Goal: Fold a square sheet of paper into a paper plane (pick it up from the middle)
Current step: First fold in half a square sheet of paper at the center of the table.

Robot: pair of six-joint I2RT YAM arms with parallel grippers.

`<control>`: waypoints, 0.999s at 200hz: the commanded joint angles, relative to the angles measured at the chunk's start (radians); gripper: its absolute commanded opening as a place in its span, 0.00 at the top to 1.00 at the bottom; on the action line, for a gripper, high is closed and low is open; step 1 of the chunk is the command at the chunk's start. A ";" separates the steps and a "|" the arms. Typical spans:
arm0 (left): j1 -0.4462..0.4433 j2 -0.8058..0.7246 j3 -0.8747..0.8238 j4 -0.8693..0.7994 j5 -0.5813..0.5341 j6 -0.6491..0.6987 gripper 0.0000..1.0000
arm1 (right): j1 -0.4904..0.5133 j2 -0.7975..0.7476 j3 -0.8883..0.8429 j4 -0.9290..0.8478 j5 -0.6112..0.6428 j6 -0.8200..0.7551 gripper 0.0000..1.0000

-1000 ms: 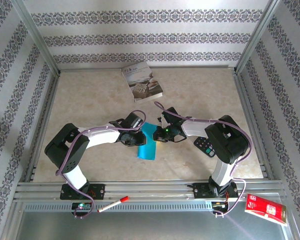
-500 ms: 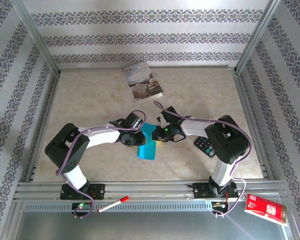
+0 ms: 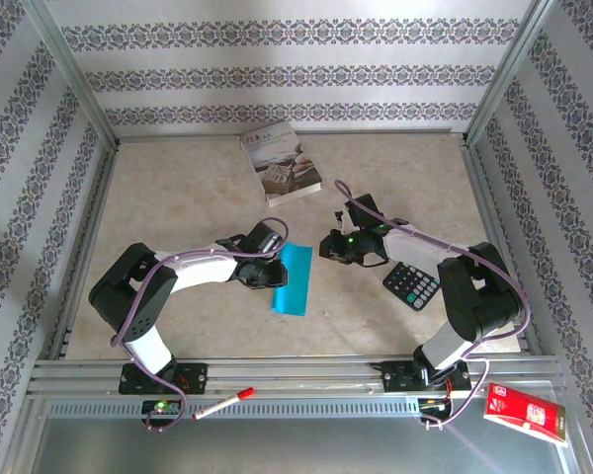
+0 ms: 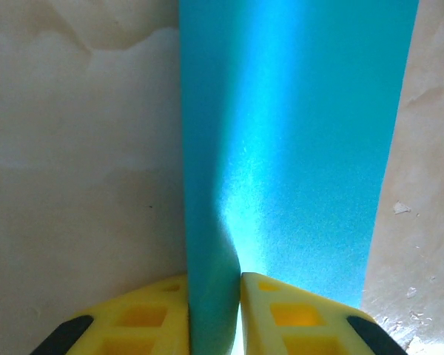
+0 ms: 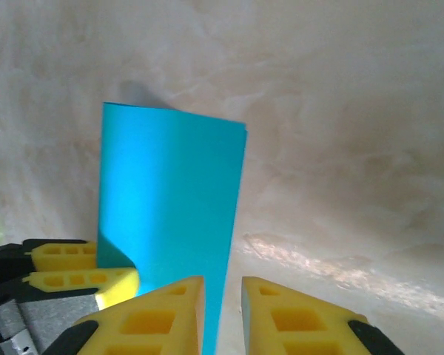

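Observation:
The square sheet of paper [image 3: 296, 281] is teal and lies folded into a long narrow rectangle at the table's middle. My left gripper [image 3: 277, 275] is shut on its left long edge. In the left wrist view the paper [image 4: 296, 148] rises from between the yellow fingers [image 4: 281, 310], pinched at the left gripper [image 4: 213, 278]. My right gripper [image 3: 327, 247] hovers just right of the paper's far end, apart from it. In the right wrist view the right gripper [image 5: 222, 281] stands slightly open, and the paper [image 5: 170, 185] lies beyond its left finger.
A grey-white book [image 3: 281, 161] lies at the back of the table. A black calculator [image 3: 412, 284] sits beside the right forearm. A red pen [image 3: 223, 403] rests on the front rail, and a red packet [image 3: 525, 415] lies off the table at the front right.
My right gripper has opened, let go of the paper and drawn back to the right. The left gripper keeps its hold in the same place.

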 commanded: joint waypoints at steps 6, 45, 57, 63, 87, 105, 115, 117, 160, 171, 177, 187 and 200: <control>-0.004 0.040 -0.019 -0.047 -0.015 0.022 0.79 | 0.001 0.006 0.004 -0.029 0.026 -0.023 0.79; -0.004 0.044 -0.017 -0.055 -0.016 0.027 0.77 | 0.000 0.029 0.008 -0.025 0.024 -0.031 0.79; -0.004 0.046 -0.013 -0.057 -0.013 0.031 0.77 | -0.002 0.039 0.011 -0.027 0.022 -0.035 0.79; -0.004 0.050 -0.013 -0.058 -0.013 0.033 0.77 | -0.002 0.044 0.013 -0.025 0.022 -0.037 0.79; -0.004 0.058 -0.011 -0.062 -0.013 0.040 0.77 | 0.001 0.076 0.036 -0.013 0.010 -0.032 0.79; -0.005 0.064 -0.009 -0.068 -0.017 0.047 0.77 | 0.009 0.102 0.060 -0.009 0.007 -0.033 0.79; -0.005 0.066 -0.007 -0.072 -0.019 0.051 0.77 | 0.011 0.115 0.073 -0.005 0.006 -0.032 0.79; -0.005 0.067 -0.007 -0.073 -0.019 0.051 0.77 | 0.011 0.118 0.076 -0.005 0.005 -0.032 0.79; -0.007 0.079 -0.006 -0.079 -0.025 0.060 0.76 | 0.017 0.175 0.127 -0.004 -0.002 -0.039 0.79; -0.007 0.081 -0.006 -0.080 -0.025 0.060 0.76 | 0.018 0.180 0.132 -0.002 -0.003 -0.041 0.79; -0.008 0.082 -0.005 -0.078 -0.025 0.060 0.76 | 0.017 0.182 0.135 -0.002 -0.002 -0.041 0.79; -0.010 0.084 -0.005 -0.079 -0.028 0.063 0.76 | 0.017 0.183 0.137 -0.001 -0.003 -0.041 0.79; -0.011 0.089 -0.002 -0.081 -0.029 0.065 0.75 | 0.018 0.183 0.135 -0.004 -0.002 -0.042 0.79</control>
